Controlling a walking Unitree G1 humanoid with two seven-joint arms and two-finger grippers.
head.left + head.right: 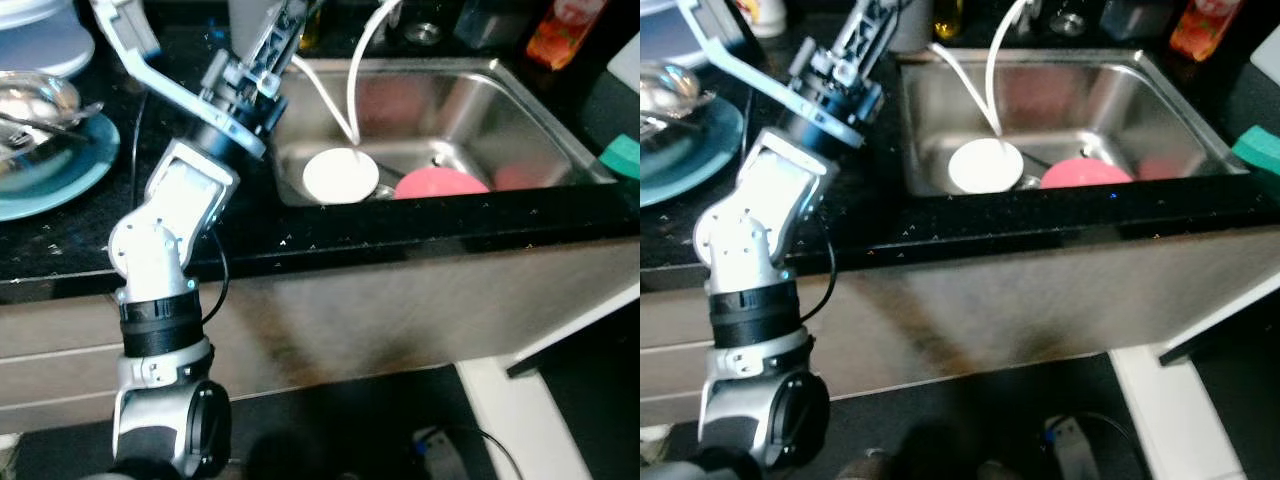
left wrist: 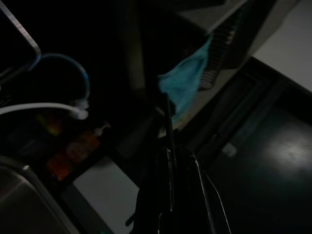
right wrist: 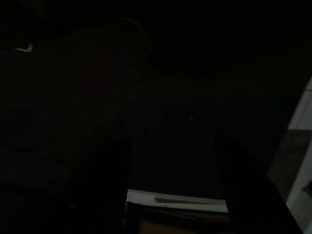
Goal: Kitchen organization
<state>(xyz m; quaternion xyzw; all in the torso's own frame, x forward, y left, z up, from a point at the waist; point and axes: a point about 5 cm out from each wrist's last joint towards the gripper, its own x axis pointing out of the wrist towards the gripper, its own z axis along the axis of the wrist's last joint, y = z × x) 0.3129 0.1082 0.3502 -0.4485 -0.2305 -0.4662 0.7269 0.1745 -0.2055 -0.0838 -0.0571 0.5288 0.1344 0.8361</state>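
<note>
Stainless steel sink sits sunk into the black counter, a white round dish and a pink one resting near its front wall. The left arm reaches up toward twelve o'clock, past the sink's left rim. At nine o'clock a blue plate holds shiny metal pieces. From the left wrist camera, the left gripper has its fingers pressed together on something thin, too dim to name, with a teal cloth hanging beyond. From the right wrist camera, the right gripper shows its fingers spread in shadow. Bare counter lies between plate and sink.
</note>
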